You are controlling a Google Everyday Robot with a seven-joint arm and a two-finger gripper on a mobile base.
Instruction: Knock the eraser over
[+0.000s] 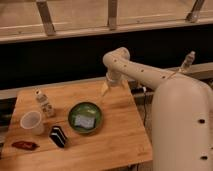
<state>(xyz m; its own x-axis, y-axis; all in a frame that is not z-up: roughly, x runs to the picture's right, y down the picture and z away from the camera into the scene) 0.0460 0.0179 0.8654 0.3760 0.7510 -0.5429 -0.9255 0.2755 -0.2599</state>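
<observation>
The eraser (58, 136), a small black block with white stripes, stands on the wooden table (120, 140) at the front left, just right of the white cup (32, 122). My gripper (106, 89) hangs from the white arm over the table's back edge, right of the middle. It is well above and to the right of the eraser, with the green plate (85, 117) between them. It holds nothing that I can see.
The green plate carries a pale blue-white square pad (84, 120). A small bottle (44, 104) stands behind the cup. A flat dark red packet (24, 145) lies at the front left corner. My white base (182, 130) fills the right side.
</observation>
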